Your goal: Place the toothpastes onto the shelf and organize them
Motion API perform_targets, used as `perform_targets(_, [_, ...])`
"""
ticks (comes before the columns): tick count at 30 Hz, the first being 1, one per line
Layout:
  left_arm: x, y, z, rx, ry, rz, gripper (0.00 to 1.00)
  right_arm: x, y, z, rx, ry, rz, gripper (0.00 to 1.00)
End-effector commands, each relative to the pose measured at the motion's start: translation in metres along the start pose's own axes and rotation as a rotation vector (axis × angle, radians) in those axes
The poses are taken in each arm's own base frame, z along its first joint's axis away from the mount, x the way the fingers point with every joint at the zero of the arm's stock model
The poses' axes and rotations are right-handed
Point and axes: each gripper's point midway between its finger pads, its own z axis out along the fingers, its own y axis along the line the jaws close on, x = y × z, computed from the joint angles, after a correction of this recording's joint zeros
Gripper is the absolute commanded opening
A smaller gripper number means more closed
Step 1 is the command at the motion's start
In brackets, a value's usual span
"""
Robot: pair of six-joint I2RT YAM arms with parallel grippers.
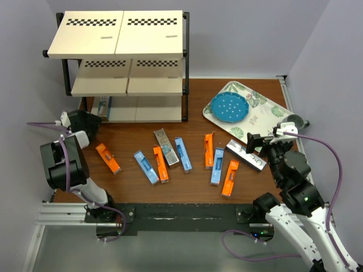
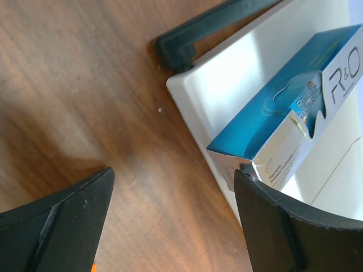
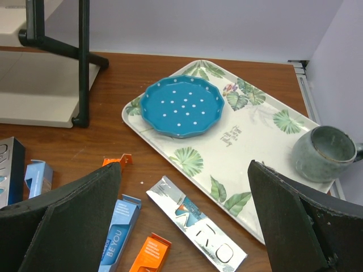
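The shelf (image 1: 116, 34) stands at the back left. One blue-and-silver toothpaste carton (image 1: 103, 106) lies on its bottom board (image 2: 227, 73), also seen in the left wrist view (image 2: 283, 107). My left gripper (image 1: 86, 122) is open and empty over the wood in front of that board (image 2: 174, 171). Its right fingertip (image 2: 255, 192) is at the carton's near end. Several orange, light blue and silver cartons lie on the table, among them orange (image 1: 108, 158) and silver (image 1: 165, 147) ones. My right gripper (image 1: 255, 141) is open and empty above a silver carton (image 3: 198, 226).
A floral tray (image 1: 266, 116) at the back right holds a blue dotted plate (image 1: 228, 107). A grey mug (image 1: 293, 120) stands at its right end. The shelf's black frame foot (image 2: 187, 39) is just beyond my left gripper. Walls close in on both sides.
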Motion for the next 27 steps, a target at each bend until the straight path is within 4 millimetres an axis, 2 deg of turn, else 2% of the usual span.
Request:
perform_targets(1, [-0.023, -0.018, 0.006, 0.008, -0.057, -0.043, 0.92, -0.01, 0.0, 0.002, 0.006, -0.029, -0.002, 0.98])
perform_targets(15, [-0.035, -0.016, 0.011, -0.015, -0.086, -0.049, 0.91, -0.011, -0.001, 0.003, 0.013, -0.03, -0.009, 0.98])
perform_targets(19, [-0.033, -0.018, 0.008, -0.017, -0.064, -0.027, 0.91, -0.012, -0.001, 0.002, 0.011, -0.033, -0.008, 0.99])
perform_targets(22, [-0.034, -0.019, -0.006, 0.003, -0.067, 0.008, 0.91, -0.013, 0.0, 0.001, 0.002, -0.039, -0.001, 0.99])
perform_targets(27, [-0.027, -0.016, -0.048, 0.038, -0.077, 0.093, 0.91, -0.012, 0.004, -0.002, -0.026, -0.041, 0.004, 0.99])
